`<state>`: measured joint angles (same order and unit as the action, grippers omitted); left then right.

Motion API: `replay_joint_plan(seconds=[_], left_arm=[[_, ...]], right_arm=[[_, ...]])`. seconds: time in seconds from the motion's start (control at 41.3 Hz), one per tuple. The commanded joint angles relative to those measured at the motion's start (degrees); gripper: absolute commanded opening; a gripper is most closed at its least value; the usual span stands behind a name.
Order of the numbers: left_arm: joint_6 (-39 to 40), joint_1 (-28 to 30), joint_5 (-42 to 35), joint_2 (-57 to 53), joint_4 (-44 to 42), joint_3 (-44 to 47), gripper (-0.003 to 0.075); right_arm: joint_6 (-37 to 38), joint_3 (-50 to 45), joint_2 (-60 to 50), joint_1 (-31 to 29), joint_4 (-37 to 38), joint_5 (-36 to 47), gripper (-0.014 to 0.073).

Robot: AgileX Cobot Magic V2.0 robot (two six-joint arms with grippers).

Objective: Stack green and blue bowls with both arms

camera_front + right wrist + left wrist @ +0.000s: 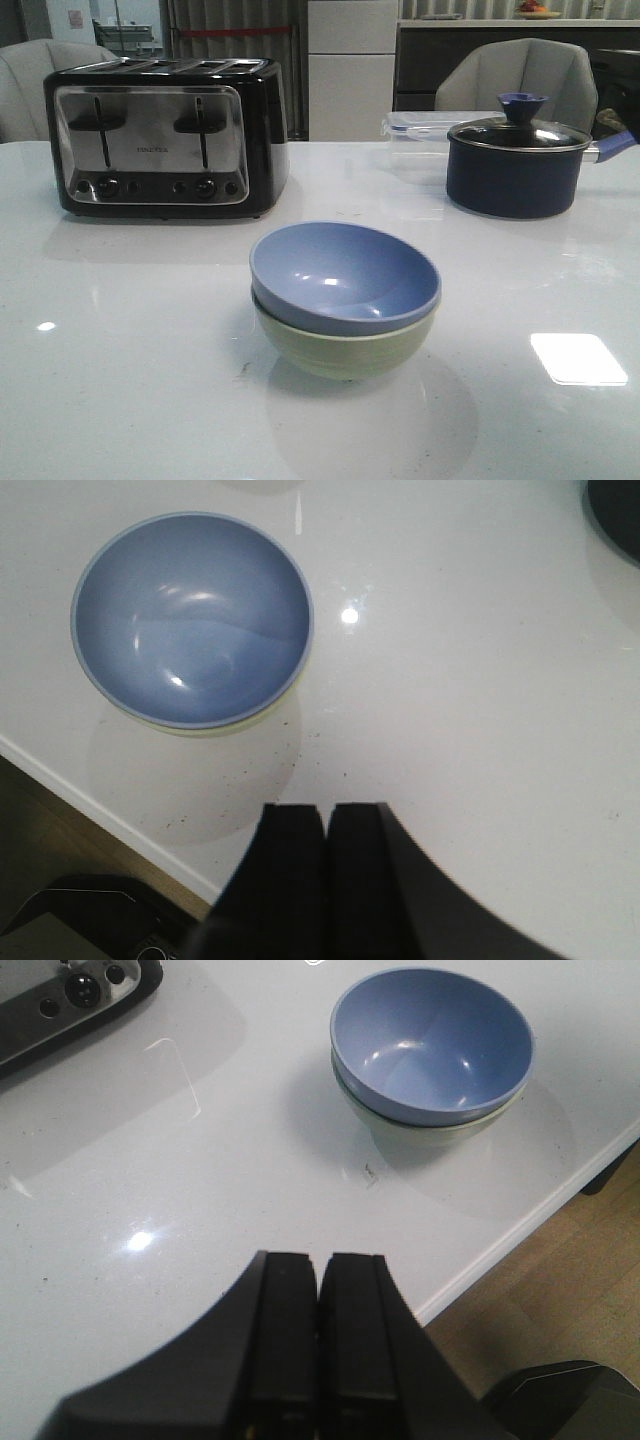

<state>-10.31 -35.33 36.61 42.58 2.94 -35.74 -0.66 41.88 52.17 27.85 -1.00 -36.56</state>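
Note:
The blue bowl (344, 276) sits nested inside the pale green bowl (345, 348) on the white table, near its front middle. Both show in the left wrist view, blue (430, 1045) over green (425, 1136), and in the right wrist view, where the blue bowl (192, 618) hides all but a sliver of the green one (268, 712). My left gripper (322, 1260) is shut and empty above the table, well apart from the bowls. My right gripper (326, 810) is shut and empty, also apart from them. Neither arm shows in the front view.
A black-and-steel toaster (165, 135) stands at the back left. A dark navy lidded pot (517, 160) stands at the back right with a clear plastic box (420, 130) behind it. The table's front edge (530, 1222) lies close to both grippers.

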Motion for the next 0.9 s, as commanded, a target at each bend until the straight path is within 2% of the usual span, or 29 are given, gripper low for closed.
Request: replay_joint_plan(seconds=[0.0,0.121,0.242,0.46,0.654,0.775,0.872], left_arm=[[0.23,-0.17,-4.21,-0.27,0.38,-1.64,0.0093],[0.23,0.31,-4.21,-2.05,0.49,-1.37,0.0093],[0.06,5.03,-6.44,-6.59,-0.21,0.81,0.0093],[0.06,18.15,-23.54,-19.68,0.36,14.56,0.0093],[0.17,26.23,-36.61,-31.77,0.73,27.69,0.0093],[0.17,29.75,-42.3,-37.29,2.51,33.48,0.0093],[0.17,31.63,-43.04,-40.58,5.58,35.91,0.0093]], right_arm=[[-0.49,1.61,-0.86,-0.07,0.54,3.15,0.0057],[-0.49,1.61,-0.86,-0.07,0.54,3.15,0.0057],[-0.49,1.61,-0.86,-0.07,0.54,3.15,0.0057],[-0.49,1.61,-0.86,-0.07,0.54,3.15,0.0057],[-0.49,1.61,-0.86,-0.07,0.54,3.15,0.0057],[-0.49,1.61,-0.86,-0.07,0.54,3.15,0.0057],[-0.49,1.61,-0.86,-0.07,0.54,3.15,0.0057]])
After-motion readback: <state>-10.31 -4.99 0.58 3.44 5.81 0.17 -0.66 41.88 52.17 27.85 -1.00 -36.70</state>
